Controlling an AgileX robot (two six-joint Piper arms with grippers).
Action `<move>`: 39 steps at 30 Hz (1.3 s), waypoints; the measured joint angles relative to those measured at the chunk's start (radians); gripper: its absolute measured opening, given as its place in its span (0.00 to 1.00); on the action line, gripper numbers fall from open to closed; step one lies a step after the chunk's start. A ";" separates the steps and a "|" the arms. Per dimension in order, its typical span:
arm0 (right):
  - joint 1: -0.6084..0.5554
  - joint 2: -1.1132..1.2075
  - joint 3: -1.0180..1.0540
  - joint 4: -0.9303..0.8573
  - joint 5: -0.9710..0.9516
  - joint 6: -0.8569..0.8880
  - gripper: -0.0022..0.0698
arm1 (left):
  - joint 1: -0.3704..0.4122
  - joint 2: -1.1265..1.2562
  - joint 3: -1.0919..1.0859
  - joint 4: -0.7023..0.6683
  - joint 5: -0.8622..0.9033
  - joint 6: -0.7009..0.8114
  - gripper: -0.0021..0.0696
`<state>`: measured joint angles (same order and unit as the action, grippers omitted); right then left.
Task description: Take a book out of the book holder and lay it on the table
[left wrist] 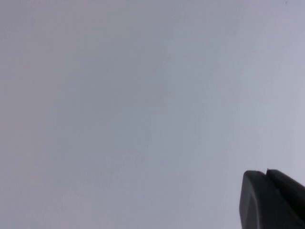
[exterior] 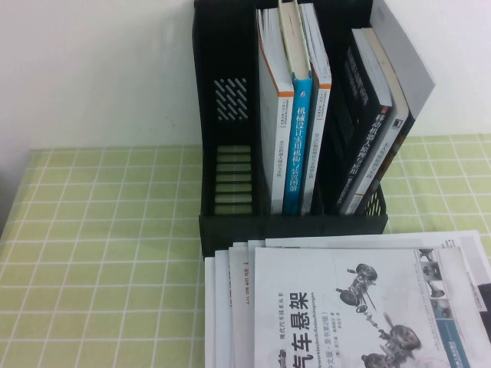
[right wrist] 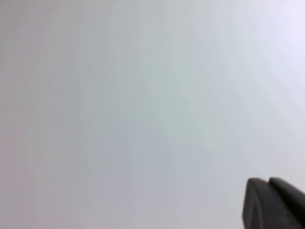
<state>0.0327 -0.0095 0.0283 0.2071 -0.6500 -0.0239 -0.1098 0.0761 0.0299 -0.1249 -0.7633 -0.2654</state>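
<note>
The black book holder (exterior: 224, 153) stands upright at the back of the table (exterior: 100, 253). Its left compartment is empty. A large thin book (exterior: 408, 69) with a plain grey face leans at the far right of the right compartment, behind dark-covered books (exterior: 360, 123). Neither arm shows in the high view. My left gripper (left wrist: 266, 172) shows only as two dark fingertips pressed together against a blank pale surface. My right gripper (right wrist: 268, 181) shows the same way, fingertips together and holding nothing.
The middle compartment holds a blue-spined book (exterior: 299, 146) between two white and orange ones. A fanned stack of books lies in front of the holder, topped by a white book with a car-suspension drawing (exterior: 345, 307). Green grid cloth lies bare at the left.
</note>
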 joint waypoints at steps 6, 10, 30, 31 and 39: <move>0.000 0.000 -0.079 -0.018 -0.139 0.015 0.03 | 0.000 -0.003 -0.016 -0.061 -0.112 0.012 0.02; 0.000 0.000 -0.247 -0.074 -0.120 0.012 0.03 | 0.000 -0.003 -0.152 -0.087 -0.044 0.084 0.02; -0.002 0.385 -0.905 -0.433 1.116 0.180 0.03 | -0.002 0.676 -1.006 -0.125 1.282 0.251 0.02; -0.002 0.397 -0.899 -0.427 1.131 0.178 0.03 | -0.002 0.710 -1.006 -0.154 1.282 0.254 0.02; -0.002 0.521 -0.783 -0.152 1.065 0.146 0.03 | -0.002 0.935 -1.014 -0.683 1.338 0.770 0.02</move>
<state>0.0311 0.5116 -0.7545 0.0546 0.4146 0.1217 -0.1114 1.0109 -0.9843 -0.8078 0.5746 0.5049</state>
